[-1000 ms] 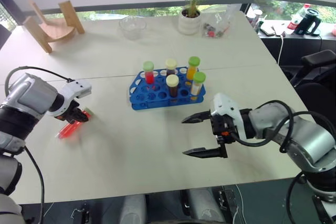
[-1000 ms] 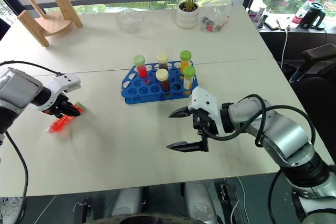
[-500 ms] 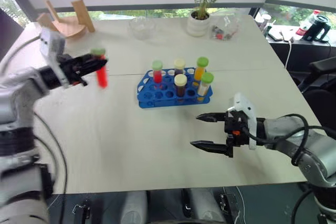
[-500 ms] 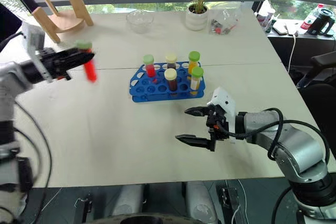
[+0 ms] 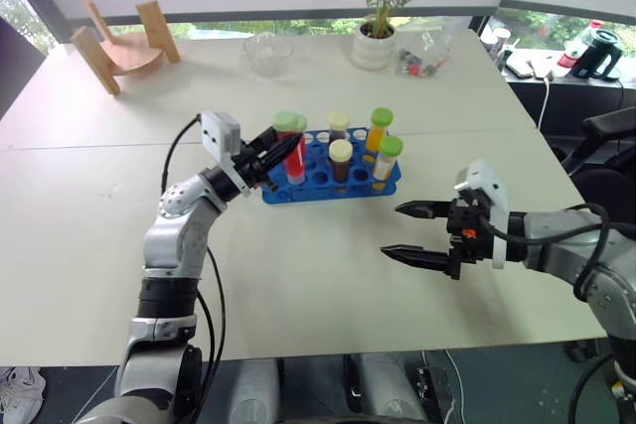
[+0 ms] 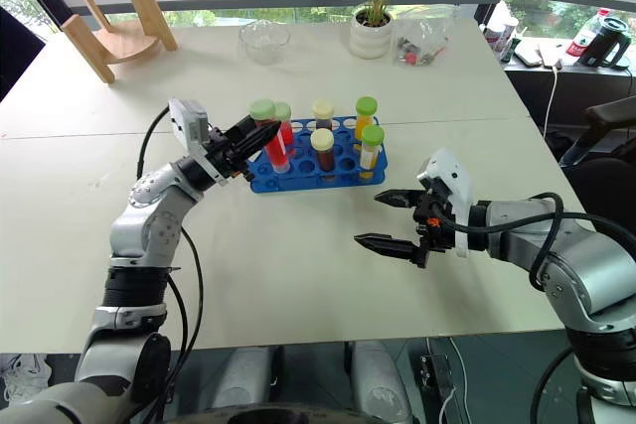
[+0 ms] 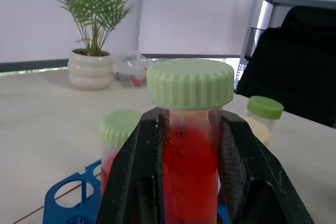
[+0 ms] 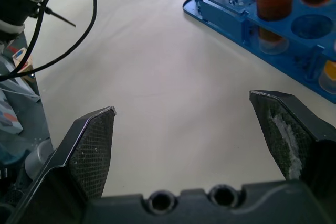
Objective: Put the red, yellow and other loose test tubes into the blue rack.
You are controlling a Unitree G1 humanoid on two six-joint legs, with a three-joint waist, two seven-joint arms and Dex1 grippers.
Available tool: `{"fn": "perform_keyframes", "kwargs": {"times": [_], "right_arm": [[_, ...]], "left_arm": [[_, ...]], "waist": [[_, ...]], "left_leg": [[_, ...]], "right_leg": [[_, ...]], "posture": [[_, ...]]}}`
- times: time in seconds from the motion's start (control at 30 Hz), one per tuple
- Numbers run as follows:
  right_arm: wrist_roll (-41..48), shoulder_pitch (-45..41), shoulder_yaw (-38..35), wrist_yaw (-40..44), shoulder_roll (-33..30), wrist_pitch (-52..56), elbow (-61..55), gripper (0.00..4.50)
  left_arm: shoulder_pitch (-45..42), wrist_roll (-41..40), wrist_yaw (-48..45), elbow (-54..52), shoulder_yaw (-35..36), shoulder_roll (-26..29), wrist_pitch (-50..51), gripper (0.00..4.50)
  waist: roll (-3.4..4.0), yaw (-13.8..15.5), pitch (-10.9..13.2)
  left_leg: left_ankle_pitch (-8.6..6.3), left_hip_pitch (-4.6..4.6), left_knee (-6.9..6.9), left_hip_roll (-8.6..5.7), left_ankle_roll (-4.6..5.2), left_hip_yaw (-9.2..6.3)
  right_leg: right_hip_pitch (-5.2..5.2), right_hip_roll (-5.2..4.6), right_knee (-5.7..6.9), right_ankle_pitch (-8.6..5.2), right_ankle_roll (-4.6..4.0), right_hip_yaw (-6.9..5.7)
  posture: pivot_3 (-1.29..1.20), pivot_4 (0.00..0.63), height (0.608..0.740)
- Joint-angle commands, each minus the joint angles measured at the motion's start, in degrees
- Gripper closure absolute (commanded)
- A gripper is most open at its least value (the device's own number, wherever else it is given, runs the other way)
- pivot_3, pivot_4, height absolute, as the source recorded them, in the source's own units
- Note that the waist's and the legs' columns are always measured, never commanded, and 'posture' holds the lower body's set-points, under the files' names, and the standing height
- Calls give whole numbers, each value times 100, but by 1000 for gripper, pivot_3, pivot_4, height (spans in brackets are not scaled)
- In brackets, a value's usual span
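The left gripper [image 6: 256, 138] pinches a clear red-liquid test tube with a ribbed green cap [image 7: 190, 129], hovering at the blue plastic rack's [image 6: 298, 176] nine-o'clock end; next, upright it over a free hole. The right gripper [image 6: 397, 221] waits spread, empty, at the rack's four o'clock.

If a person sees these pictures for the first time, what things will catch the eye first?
First comes the red test tube with a green cap, which the left gripper holds clamped just above the left end of the blue rack in the middle of the white table. Next, the right gripper hovers wide open and empty over the table, to the right of the rack. The rack already holds five capped tubes.
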Motion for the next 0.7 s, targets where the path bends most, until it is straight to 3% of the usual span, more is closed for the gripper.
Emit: {"fn": "perform_keyframes", "kwargs": {"times": [0.03, 0.5, 0.53, 0.7], "right_arm": [[12, -107, -111, -79, 37, -105, -90, 0], [51, -55, -95, -334, 157, -76, -162, 0], [57, -32, -95, -334, 155, -74, -182, 0], [28, 78, -81, -297, 129, -111, -174, 0]], "left_arm": [[-215, 163, -64, 254, -113, -20, -486, 3673], [-75, 256, -200, 509, -374, 16, -836, 3673], [-52, 188, -214, 443, -340, 33, -771, 2635], [18, 226, -14, -21, -268, 376, -359, 175]], "waist": [[0, 4, 0], [0, 17, 0], [0, 16, 0], [0, 14, 0]], "left_leg": [[0, 0, 0, 0, 0, 0], [0, 0, 0, 0, 0, -1], [0, 0, 0, 0, 0, -1], [0, 0, 0, 0, 0, -1]], "right_leg": [[0, 0, 0, 0, 0, 0], [0, 0, 0, 0, 0, -1], [0, 1, 0, 0, 0, -1], [0, 0, 0, 0, 0, -1]], "posture": [[0, 150, 740], [0, 150, 740], [0, 150, 740], [0, 150, 740]]}}
